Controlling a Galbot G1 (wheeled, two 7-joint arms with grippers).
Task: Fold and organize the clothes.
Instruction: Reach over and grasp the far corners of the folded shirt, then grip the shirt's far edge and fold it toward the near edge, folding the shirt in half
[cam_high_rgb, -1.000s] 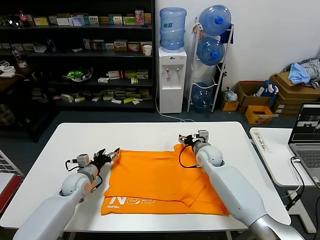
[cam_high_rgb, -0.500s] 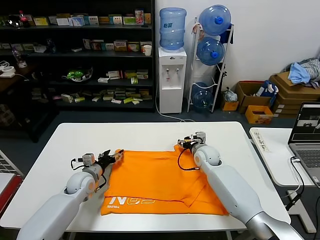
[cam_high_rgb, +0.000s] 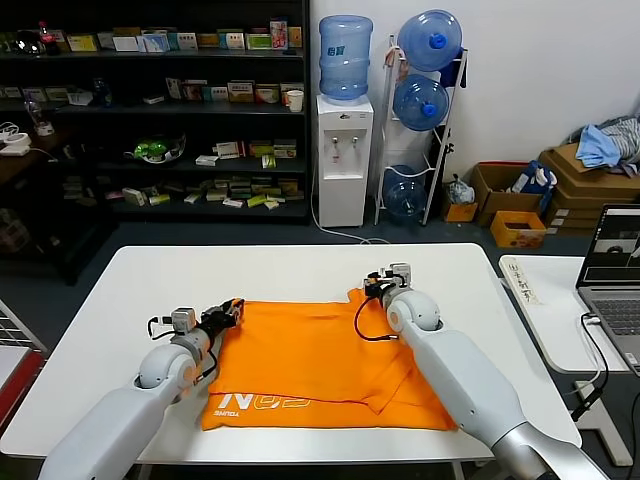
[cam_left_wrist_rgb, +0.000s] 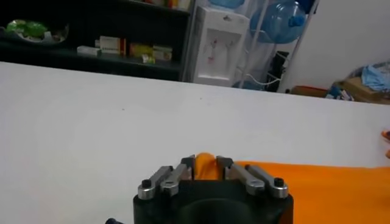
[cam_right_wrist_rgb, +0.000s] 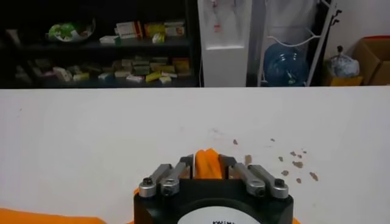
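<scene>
The bright orange T-shirt (cam_high_rgb: 310, 365) lies partly folded on the white table (cam_high_rgb: 280, 270), with white lettering along its near left edge. My left gripper (cam_high_rgb: 233, 306) is closing on the shirt's far left corner; orange cloth (cam_left_wrist_rgb: 206, 165) shows pinched between its fingers. My right gripper (cam_high_rgb: 370, 288) is closing on the shirt's far right corner, with a fold of orange cloth (cam_right_wrist_rgb: 206, 162) between its fingers. Both grippers sit low at the shirt's far edge.
A laptop (cam_high_rgb: 612, 275) sits on a side table at the right. Beyond the table stand a water dispenser (cam_high_rgb: 344, 160), a bottle rack (cam_high_rgb: 425, 120), dark shelves (cam_high_rgb: 150, 110) and cardboard boxes (cam_high_rgb: 580, 185) with a blue-grey cloth heap.
My left gripper has moved right and slightly away, closing on the shirt's far left corner. My right gripper has moved down slightly, closing on the far right corner.
</scene>
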